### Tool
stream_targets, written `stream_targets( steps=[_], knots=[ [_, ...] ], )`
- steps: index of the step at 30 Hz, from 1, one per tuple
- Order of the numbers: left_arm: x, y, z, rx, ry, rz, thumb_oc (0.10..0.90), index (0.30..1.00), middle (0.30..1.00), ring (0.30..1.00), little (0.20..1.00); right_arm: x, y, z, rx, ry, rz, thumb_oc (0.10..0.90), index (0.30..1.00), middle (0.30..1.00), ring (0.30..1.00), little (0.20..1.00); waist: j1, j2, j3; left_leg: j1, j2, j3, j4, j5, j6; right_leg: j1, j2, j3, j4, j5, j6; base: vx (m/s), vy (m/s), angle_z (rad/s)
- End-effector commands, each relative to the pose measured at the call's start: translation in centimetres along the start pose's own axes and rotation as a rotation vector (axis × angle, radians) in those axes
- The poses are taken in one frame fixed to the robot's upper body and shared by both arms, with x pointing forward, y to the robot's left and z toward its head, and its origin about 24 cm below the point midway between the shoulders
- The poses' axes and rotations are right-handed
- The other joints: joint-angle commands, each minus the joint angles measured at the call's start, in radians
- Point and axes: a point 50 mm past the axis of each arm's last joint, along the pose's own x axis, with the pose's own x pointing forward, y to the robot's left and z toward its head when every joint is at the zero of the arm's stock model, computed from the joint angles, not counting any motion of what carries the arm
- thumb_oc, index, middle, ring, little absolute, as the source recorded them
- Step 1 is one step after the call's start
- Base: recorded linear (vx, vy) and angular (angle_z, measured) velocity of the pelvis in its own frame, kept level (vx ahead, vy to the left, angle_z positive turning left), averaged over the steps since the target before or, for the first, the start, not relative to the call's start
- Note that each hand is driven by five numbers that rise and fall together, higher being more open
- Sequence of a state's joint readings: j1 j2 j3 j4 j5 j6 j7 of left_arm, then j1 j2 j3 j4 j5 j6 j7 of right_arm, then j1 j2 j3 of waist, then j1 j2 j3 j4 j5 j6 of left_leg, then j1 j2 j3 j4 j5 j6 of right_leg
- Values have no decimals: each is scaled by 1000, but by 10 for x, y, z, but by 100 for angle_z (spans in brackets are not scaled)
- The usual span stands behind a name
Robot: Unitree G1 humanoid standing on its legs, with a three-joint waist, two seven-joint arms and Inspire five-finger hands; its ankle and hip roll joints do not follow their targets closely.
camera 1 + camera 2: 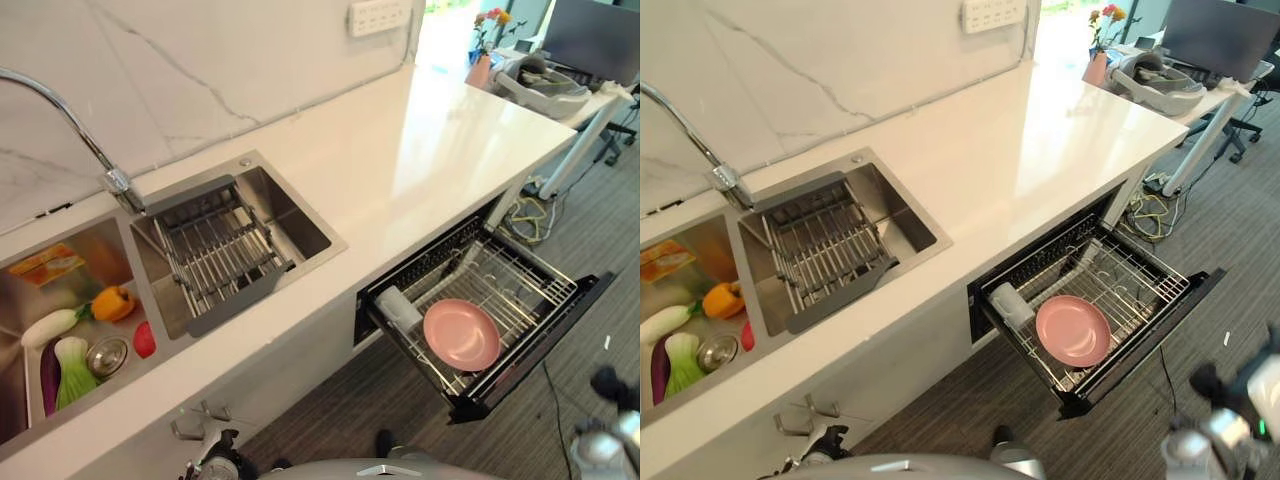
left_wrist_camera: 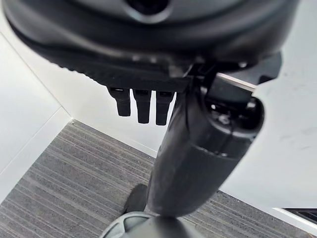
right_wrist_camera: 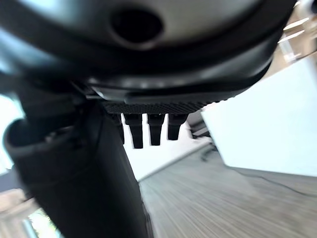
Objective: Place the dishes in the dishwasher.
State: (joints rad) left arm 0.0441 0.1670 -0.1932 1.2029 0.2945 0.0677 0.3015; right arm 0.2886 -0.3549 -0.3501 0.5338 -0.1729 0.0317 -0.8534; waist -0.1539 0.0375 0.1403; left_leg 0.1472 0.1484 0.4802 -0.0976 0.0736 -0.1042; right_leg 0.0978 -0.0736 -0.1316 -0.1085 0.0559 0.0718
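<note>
The dishwasher drawer [image 1: 560, 310] stands pulled out below the white counter. In its wire rack lies a pink plate [image 1: 461, 334], flat, with a white cup [image 1: 397, 306] on its side just beside it. My right hand [image 3: 148, 128] hangs over the carpet in front of the drawer, its fingers relaxed and nothing in it; it also shows as a dark shape, the right hand [image 1: 1212, 384]. My left hand [image 2: 143, 105] hangs beside the cabinet front below the sink, fingers straight and holding nothing.
A double steel sink is set in the counter [image 1: 430, 150]. Its right basin holds a bare wire drying rack [image 1: 220, 250]; the left basin [image 1: 20, 300] holds several vegetables. A tap [image 1: 70, 125] arches over them. Grey carpet [image 1: 560, 440] spreads around the drawer.
</note>
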Motion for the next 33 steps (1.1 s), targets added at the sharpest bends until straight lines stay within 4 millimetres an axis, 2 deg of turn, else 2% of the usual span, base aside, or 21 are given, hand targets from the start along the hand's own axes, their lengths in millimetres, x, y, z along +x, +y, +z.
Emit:
stream_targets(
  steps=[1,2,3,4,6,7,8,10,13,14,16,18,19,21,24,25,26,27,30,31,33],
  knots=[
    [3,0,17,41,-25,11,800,900,900,900,900,16,-11,16,230,42,-126,400,300,300,300,300,-10,15,38,45,41,52,10,-39,-34,88,-43,-50,21,-152,76,-2,23,-3],
    [2,-2,17,51,-28,0,800,900,900,900,900,7,6,13,198,58,-31,400,300,300,300,300,-11,23,40,46,39,49,10,-40,-35,90,-45,-52,21,-152,74,-2,16,-5],
    [2,-1,17,50,-28,0,800,900,900,900,900,7,6,14,199,57,-30,400,300,300,300,300,-12,23,41,47,39,49,10,-40,-35,90,-45,-53,21,-152,74,-8,26,-7],
    [2,-2,19,57,-40,-2,800,900,900,900,900,1,18,12,214,94,18,400,300,300,300,300,-8,29,41,48,38,49,10,-40,-35,91,-46,-53,21,-152,74,-6,14,-8],
    [2,-2,21,51,-50,-8,800,900,900,900,900,-2,35,27,262,79,110,400,300,300,300,300,-1,35,43,51,35,46,10,-40,-35,94,-49,-54,21,-152,74,-12,8,-5],
    [3,0,22,51,-57,-7,800,900,900,900,900,-4,47,43,243,25,186,400,300,300,300,300,12,39,43,50,33,39,10,-39,-35,98,-51,-62,21,-152,74,0,0,0],
    [3,1,24,52,-65,-2,800,900,900,900,900,-4,53,49,238,11,217,400,300,300,300,300,19,41,43,49,32,35,10,-38,-35,100,-52,-66,21,-152,74,0,0,0],
    [4,4,28,52,-83,7,800,900,900,900,900,-4,64,75,281,-39,280,400,300,300,300,300,39,43,44,43,29,23,10,-35,-36,102,-55,-76,21,-150,73,-28,-23,7],
    [5,8,31,48,-93,14,800,900,900,900,900,-6,69,82,281,-56,332,400,300,300,300,300,52,45,45,36,26,5,10,-33,-35,108,-57,-88,21,-153,70,-20,-26,26],
    [5,9,31,45,-96,21,800,900,900,900,900,-8,76,95,267,-92,346,400,300,300,300,300,76,50,44,24,24,-16,10,-26,-33,111,-56,-104,21,-153,64,-17,-47,41],
    [5,9,31,32,-99,28,800,900,900,900,900,-10,80,115,290,-143,370,400,300,300,300,300,98,53,44,17,19,-39,10,-22,-33,120,-59,-124,21,-157,61,-15,-40,34],
    [4,8,28,25,-86,25,800,900,900,900,900,-9,83,130,277,-178,374,400,300,300,300,300,128,56,44,6,12,-70,10,-20,-34,133,-64,-152,21,-166,58,-6,-36,42],
    [4,8,28,24,-87,26,800,900,900,900,900,-9,83,131,278,-179,374,400,300,300,300,300,127,57,43,1,13,-71,10,-17,-34,129,-63,-153,21,-162,57,-30,-41,45],
    [3,5,23,12,-74,24,800,900,900,900,900,-3,84,154,225,-258,334,400,300,300,300,300,172,65,44,-21,1,-123,10,-9,-36,152,-71,-197,21,-175,52,-21,-45,46],
    [2,3,22,-15,-66,24,800,900,900,900,900,5,80,170,203,-288,280,400,300,300,300,300,196,75,46,-48,-4,-163,10,7,-38,160,-72,-237,21,-177,46,-38,-25,65],
    [1,-1,22,-109,-53,13,800,900,900,900,900,13,76,182,205,-298,239,400,300,300,300,300,226,81,47,-68,-13,-200,10,16,-42,173,-75,-274,21,-188,42,-54,-22,50],
    [1,-1,22,-110,-54,13,800,900,900,900,900,13,76,183,206,-299,238,400,300,300,300,300,224,83,46,-73,-12,-202,10,19,-41,169,-74,-275,21,-184,41,-48,-43,39],
    [0,-3,19,-207,-18,13,800,900,900,900,900,17,71,188,240,-301,210,400,300,300,300,300,246,88,48,-87,-16,-232,10,26,-48,189,-79,-313,21,-197,38,-12,-33,74],
    [0,-6,12,-267,22,-10,800,900,900,900,900,20,70,184,189,-318,214,400,300,300,300,300,260,90,42,-94,-19,-255,10,30,-49,209,-78,-341,21,-204,36,9,-38,96],
    [-1,-10,6,-333,60,-34,800,900,900,900,900,23,74,165,83,-306,231,400,300,300,300,300,277,82,30,-96,-24,-269,10,31,-52,225,-76,-366,21,-211,33,17,-24,50],
    [-1,-11,4,-346,70,-46,800,900,900,900,900,20,77,160,51,-305,252,400,300,300,300,300,279,79,27,-96,-24,-273,10,30,-52,227,-76,-370,21,-213,31,16,-18,41]
  ],
)
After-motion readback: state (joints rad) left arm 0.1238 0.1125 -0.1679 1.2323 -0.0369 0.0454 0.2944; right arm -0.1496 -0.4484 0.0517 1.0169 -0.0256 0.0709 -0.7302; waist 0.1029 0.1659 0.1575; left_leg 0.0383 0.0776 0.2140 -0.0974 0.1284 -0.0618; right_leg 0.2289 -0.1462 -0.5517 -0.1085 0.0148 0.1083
